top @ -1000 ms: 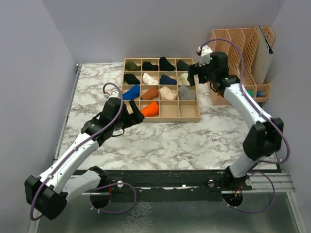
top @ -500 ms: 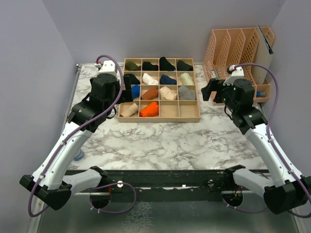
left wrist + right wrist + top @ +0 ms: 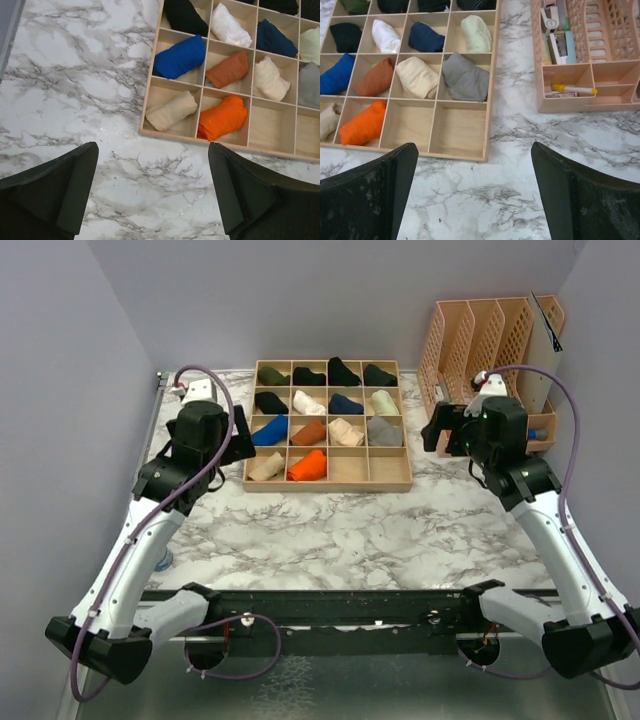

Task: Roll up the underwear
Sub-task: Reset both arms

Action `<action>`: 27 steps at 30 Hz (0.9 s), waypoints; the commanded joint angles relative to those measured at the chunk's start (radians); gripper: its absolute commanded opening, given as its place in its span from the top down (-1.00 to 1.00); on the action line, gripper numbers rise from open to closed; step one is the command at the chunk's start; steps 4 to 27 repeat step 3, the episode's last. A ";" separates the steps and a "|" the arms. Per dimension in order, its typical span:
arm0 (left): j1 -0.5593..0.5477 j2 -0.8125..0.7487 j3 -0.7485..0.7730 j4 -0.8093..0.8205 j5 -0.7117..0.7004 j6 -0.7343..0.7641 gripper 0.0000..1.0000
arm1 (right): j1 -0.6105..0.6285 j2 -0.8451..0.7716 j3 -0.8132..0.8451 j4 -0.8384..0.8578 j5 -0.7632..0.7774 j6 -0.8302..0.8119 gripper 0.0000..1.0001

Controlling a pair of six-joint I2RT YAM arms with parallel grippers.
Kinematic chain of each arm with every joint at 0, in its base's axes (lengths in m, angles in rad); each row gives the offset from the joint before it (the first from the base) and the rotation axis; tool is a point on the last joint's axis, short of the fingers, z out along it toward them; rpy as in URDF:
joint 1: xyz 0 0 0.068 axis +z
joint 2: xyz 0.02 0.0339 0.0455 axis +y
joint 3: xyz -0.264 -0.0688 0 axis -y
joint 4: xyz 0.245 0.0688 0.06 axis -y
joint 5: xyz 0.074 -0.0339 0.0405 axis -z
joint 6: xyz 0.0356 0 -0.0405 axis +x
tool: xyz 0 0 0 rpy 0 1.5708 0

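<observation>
Seen at the left gripper: stands wide open, black fingers at the two lower corners of the wrist view, holding nothing, only white-and-grey marble tabletop below.

Found just ahead of those jaws, within their span: plain pale beige cloth underwear roll, lying in the nearest left corner compartment of the square wooden divider tray, clear of both fingers. Sits touching the compartment's walls. Just right of it, in the next compartment: bright orange cloth roll.

Seen at the right gripper: likewise spread wide, gripping nothing.

Found ahead of its jaws, also within their span: grey cloth underwear roll, in the right-end compartment of the second row out from the fingers, well apart from them. Just left of it: cream cloth roll.

Counted:
- Grippers: two.
- Trays: one, with sixteen compartments in four rows of four.
- Rolls in the tray: fourteen.
- By colour: one beige, one grey, one orange, one cream, one rust roll, one blue roll, one white roll, one navy roll, one pale green roll, one olive roll, four black or near-black rolls.
- To the right of the right jaws: one peach plastic desk rack, with one yellow-tipped marker in its front slot.
</observation>
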 commanded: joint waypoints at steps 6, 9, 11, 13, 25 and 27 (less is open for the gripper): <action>0.002 -0.082 -0.033 -0.033 0.072 -0.068 -0.98 | -0.006 -0.058 0.007 -0.032 -0.072 0.027 -1.00; 0.002 -0.082 -0.033 -0.033 0.072 -0.068 -0.98 | -0.006 -0.058 0.007 -0.032 -0.072 0.027 -1.00; 0.002 -0.082 -0.033 -0.033 0.072 -0.068 -0.98 | -0.006 -0.058 0.007 -0.032 -0.072 0.027 -1.00; 0.002 -0.082 -0.033 -0.033 0.072 -0.068 -0.98 | -0.006 -0.058 0.007 -0.032 -0.072 0.027 -1.00; 0.002 -0.082 -0.033 -0.033 0.072 -0.068 -0.98 | -0.006 -0.058 0.007 -0.032 -0.072 0.027 -1.00; 0.002 -0.082 -0.033 -0.033 0.072 -0.068 -0.98 | -0.006 -0.058 0.007 -0.032 -0.072 0.027 -1.00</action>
